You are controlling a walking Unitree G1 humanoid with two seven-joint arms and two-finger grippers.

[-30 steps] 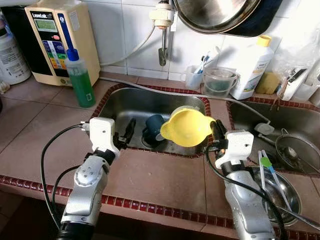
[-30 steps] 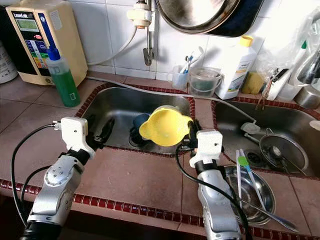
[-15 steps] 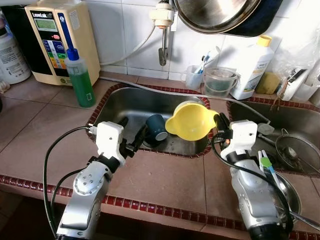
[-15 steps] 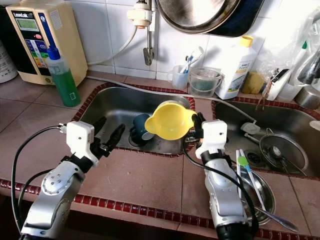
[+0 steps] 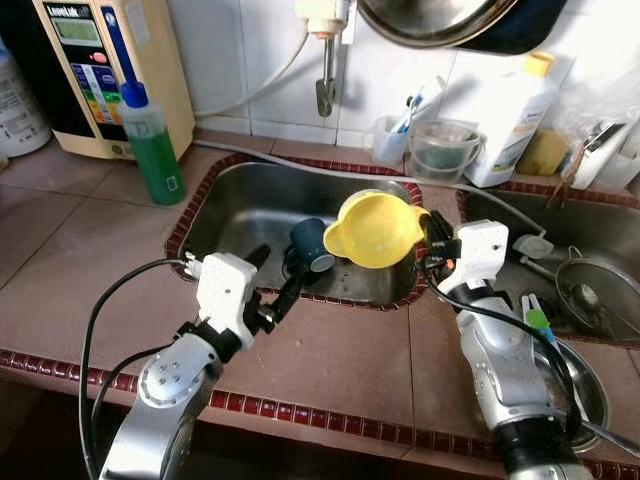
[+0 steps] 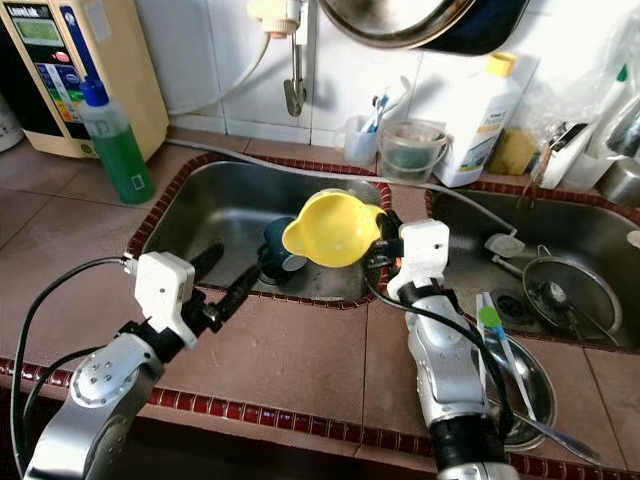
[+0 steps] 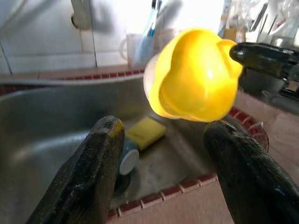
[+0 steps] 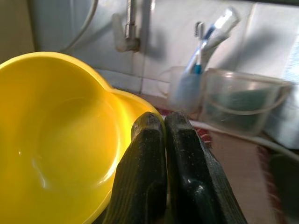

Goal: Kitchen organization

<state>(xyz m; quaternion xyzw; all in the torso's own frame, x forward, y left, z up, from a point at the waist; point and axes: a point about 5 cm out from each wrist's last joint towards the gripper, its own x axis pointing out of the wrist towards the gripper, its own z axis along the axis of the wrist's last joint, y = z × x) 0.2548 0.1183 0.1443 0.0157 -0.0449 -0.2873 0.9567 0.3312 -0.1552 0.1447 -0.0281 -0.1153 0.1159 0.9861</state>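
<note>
Since a second ago the left gripper [image 5: 272, 287] has pulled back from the sink [image 5: 215, 205] to hover over its near rim, and the right gripper [image 5: 428, 242] has carried the yellow scoop [image 5: 372, 229] toward the divider between the basins.

Furthest left, the green bottle [image 5: 153, 146] stands on the counter [image 5: 80, 265] in front of the water unit [image 5: 95, 70], well apart from both arms. The left gripper's fingers are spread wide and hold nothing. Below it in the basin lie a blue cup [image 5: 309, 245] and a yellow sponge [image 7: 145, 131]. The scoop hangs over the basin's right part, its rim pinched between the right gripper's closed fingers [image 8: 149, 154].

Risk: that pinch is thin and at the edge, so a quick swing could twist the scoop loose into the sink. Carried right, it could clip the hose [image 5: 480, 213] or the strainer [image 5: 598, 292]; carried back, the toothbrush cup [image 5: 389, 141] and small pail [image 5: 440, 151].

Open room is best on the tiles in front of the sink; the right side is crowded by the steel bowl [image 5: 588, 385] with utensils
</note>
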